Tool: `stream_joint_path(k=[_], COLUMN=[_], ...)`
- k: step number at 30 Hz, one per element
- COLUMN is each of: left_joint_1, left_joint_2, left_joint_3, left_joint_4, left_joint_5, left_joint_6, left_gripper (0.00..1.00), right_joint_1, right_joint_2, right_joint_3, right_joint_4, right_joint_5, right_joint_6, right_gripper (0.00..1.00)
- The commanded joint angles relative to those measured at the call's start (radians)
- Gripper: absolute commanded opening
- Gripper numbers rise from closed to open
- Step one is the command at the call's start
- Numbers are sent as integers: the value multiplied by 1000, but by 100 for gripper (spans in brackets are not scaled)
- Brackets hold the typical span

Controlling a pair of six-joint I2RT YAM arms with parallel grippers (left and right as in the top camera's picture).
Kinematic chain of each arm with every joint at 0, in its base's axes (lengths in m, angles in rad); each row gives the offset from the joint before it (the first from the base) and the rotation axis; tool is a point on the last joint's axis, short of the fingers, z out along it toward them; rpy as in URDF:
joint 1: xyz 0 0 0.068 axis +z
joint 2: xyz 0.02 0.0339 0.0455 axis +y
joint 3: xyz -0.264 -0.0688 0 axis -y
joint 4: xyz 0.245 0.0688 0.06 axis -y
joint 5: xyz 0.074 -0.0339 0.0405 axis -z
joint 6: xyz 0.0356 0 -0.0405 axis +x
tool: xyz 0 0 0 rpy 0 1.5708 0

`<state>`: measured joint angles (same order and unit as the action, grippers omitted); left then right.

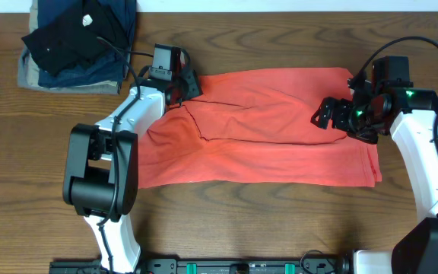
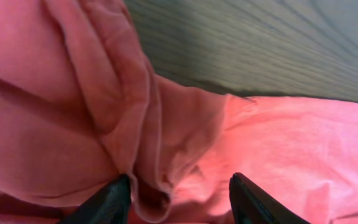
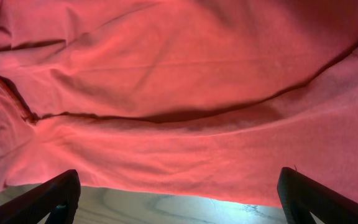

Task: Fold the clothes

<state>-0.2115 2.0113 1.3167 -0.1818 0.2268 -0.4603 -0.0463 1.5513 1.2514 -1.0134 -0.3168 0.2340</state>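
The brown wooden table (image 1: 280, 221) bears the orange-red cotton T-shirt (image 1: 280, 144), part-folded, across its middle. The right gripper (image 1: 327, 114) hovers spread wide, empty, over the right end. The left gripper (image 2: 179, 199) straddles a bunched ridge at the upper-left corner, grip not discernible, and should likely catch every layer before lifting.

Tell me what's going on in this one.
Two robot arms are working on an orange-red T-shirt laid across a wooden table. The left gripper is at the shirt's far left edge, its jaws on either side of a bunched fold; a firm pinch isn't clear. The right gripper hangs wide open over the right end, holding nothing. A stack of dark folded clothes sits in the corner.
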Motion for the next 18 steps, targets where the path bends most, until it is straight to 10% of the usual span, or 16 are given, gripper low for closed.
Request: stream_joint_path(k=[1, 18], left_joint_1=[-2, -3], left_joint_2=[26, 31], left_joint_3=[4, 4], left_joint_4=[-3, 17], left_joint_5=[-59, -116], left_joint_6=[-20, 15], left_gripper=[54, 47], right_joint_1=[15, 15], right_joint_2=[6, 6], right_joint_3=[10, 10], right_joint_4=[-3, 1], right_joint_5=[6, 7], right_joint_6=[13, 13], right_gripper=[99, 99])
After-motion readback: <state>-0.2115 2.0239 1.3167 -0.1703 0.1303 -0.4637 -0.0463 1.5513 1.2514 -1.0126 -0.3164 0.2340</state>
